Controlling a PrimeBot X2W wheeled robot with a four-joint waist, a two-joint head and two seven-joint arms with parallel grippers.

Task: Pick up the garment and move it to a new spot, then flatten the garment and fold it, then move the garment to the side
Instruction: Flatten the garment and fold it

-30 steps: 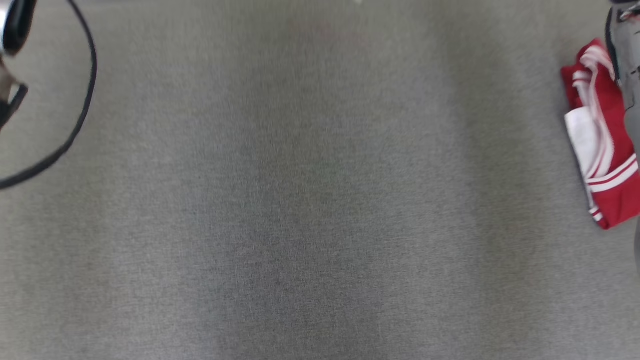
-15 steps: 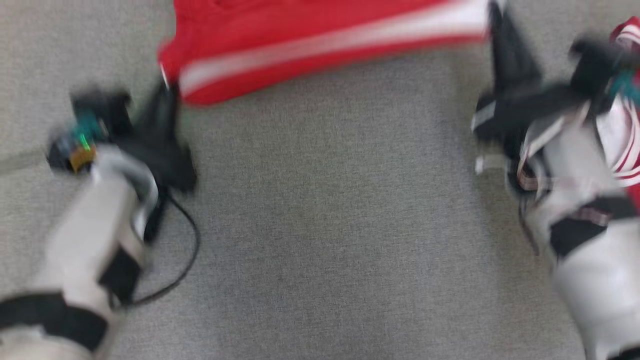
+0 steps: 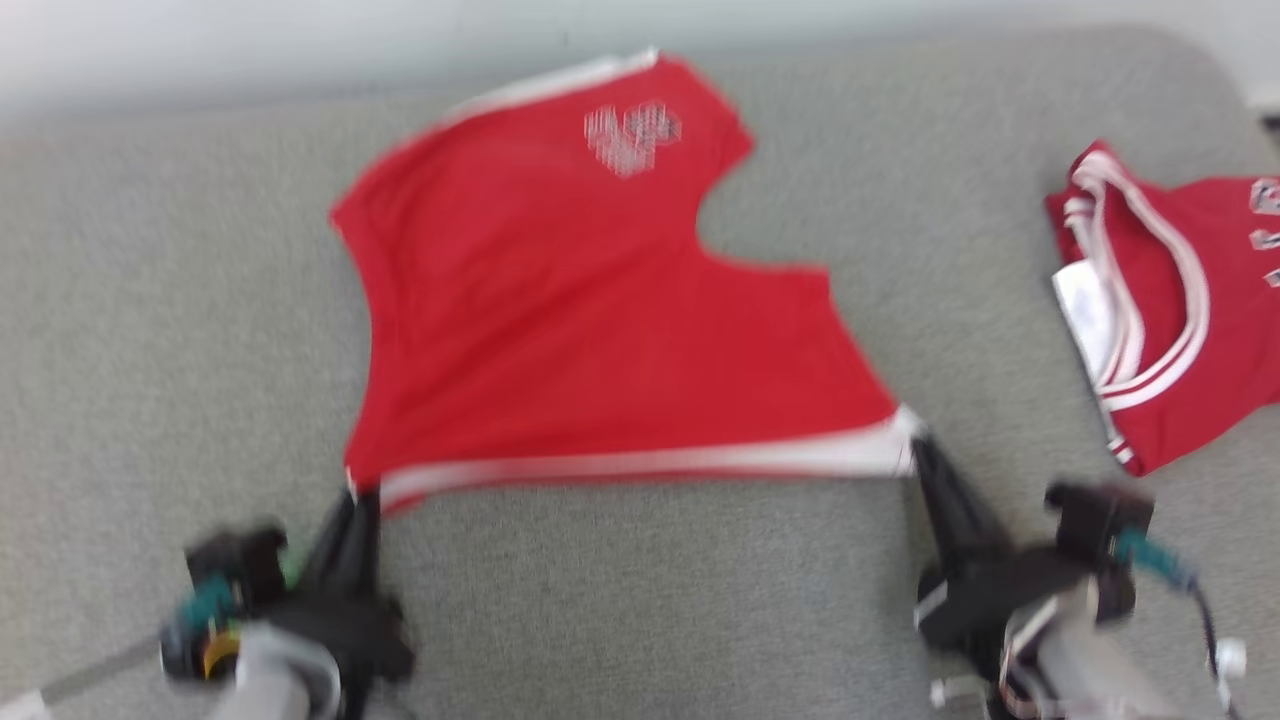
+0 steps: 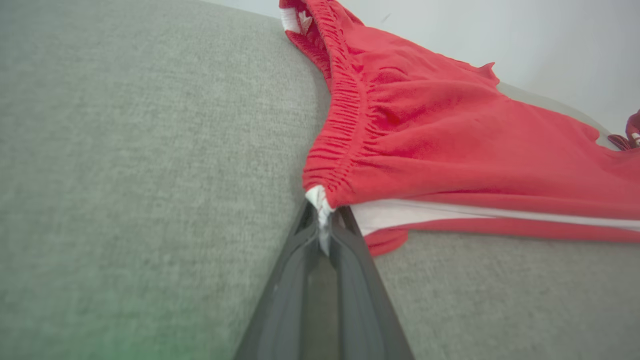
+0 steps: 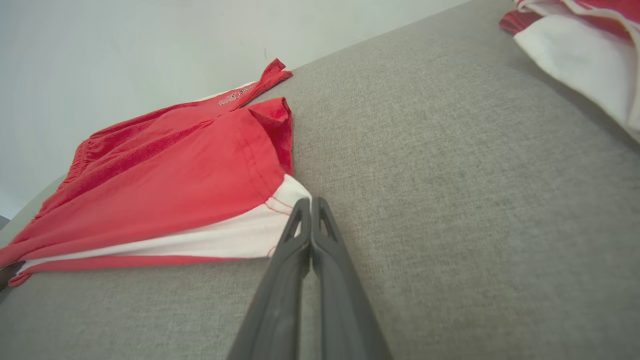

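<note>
The garment is a pair of red shorts with a white stripe along its near edge, spread on the grey padded surface. My left gripper is shut on its near left corner. In the left wrist view a white bit of the gathered waistband sits pinched in my left gripper. My right gripper is shut at the near right corner, where the white stripe ends. The right wrist view shows my right gripper closed tight against the garment. The near edge runs straight between both grippers.
A second red and white garment lies bunched at the right, and the right wrist view shows this second garment at its top right. A pale wall runs behind the surface's far edge. Bare grey surface stretches in front of me.
The head camera has swung, so the whole picture has shifted: the garment and both grippers now sit lower in view. Both grippers stay shut at the garment's near corners.
</note>
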